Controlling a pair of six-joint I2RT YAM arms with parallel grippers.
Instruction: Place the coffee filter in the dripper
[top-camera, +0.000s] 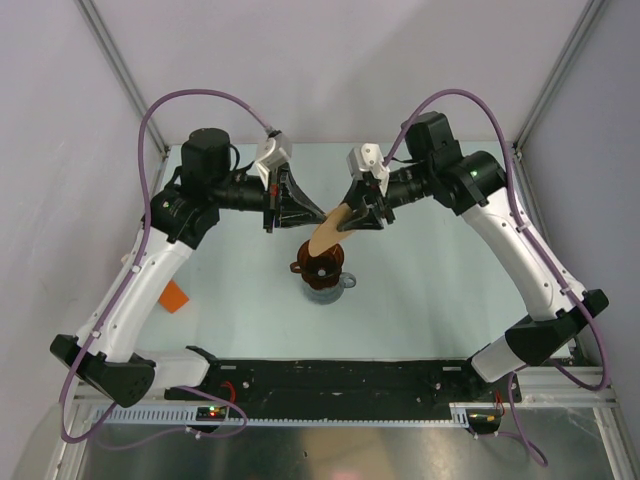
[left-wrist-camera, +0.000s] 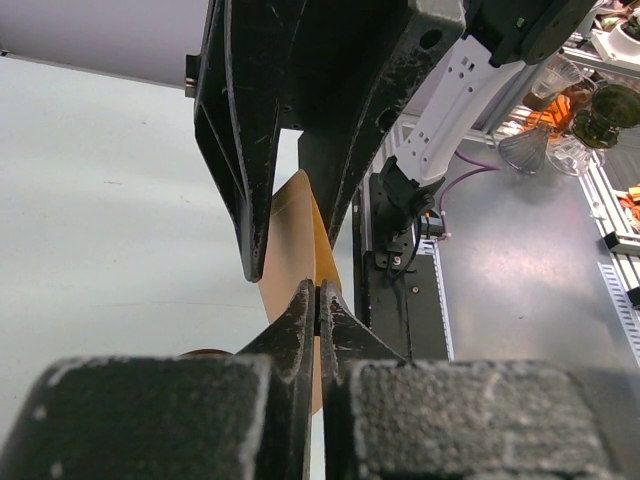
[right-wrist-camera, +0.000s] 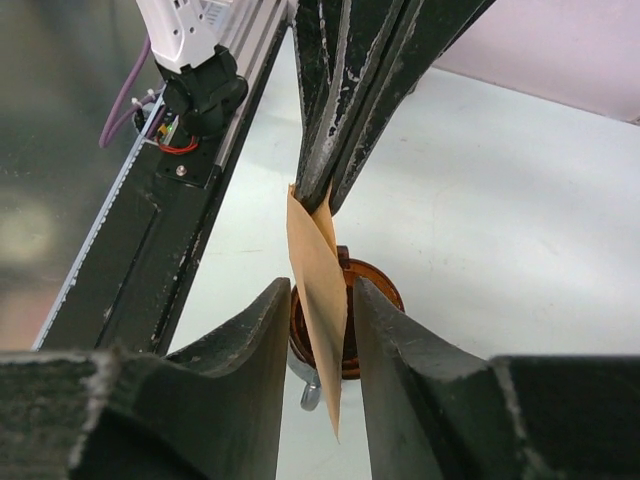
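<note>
Coffee filter (right-wrist-camera: 312, 250) hanging flat and edge-on, its long axis pointing down at the dripper (right-wrist-camera: 375, 292) directly beneath. My left pincer (left-wrist-camera: 318, 292) is clamping the coffee filter's upper edge, fingers pressed together on it. My right pincer (right-wrist-camera: 319, 290) is standing apart, one finger on either side, not closed. Both arms are about equally near; I judge lowering falls to the right.

So, one coffee filter (top-camera: 327, 232) is counted, one dripper (top-camera: 318, 270), and one small orange box (top-camera: 174, 296) on the tabletop (top-camera: 450, 290). Two arms are seen, the left arm (top-camera: 150, 275) and the right arm (top-camera: 525, 265), with two fingers (right-wrist-camera: 240, 390) apiece, so four fingers all told. Two purple cables (top-camera: 195, 95) are spotted too, and one clear jug (top-camera: 348, 282) is made out.
</note>
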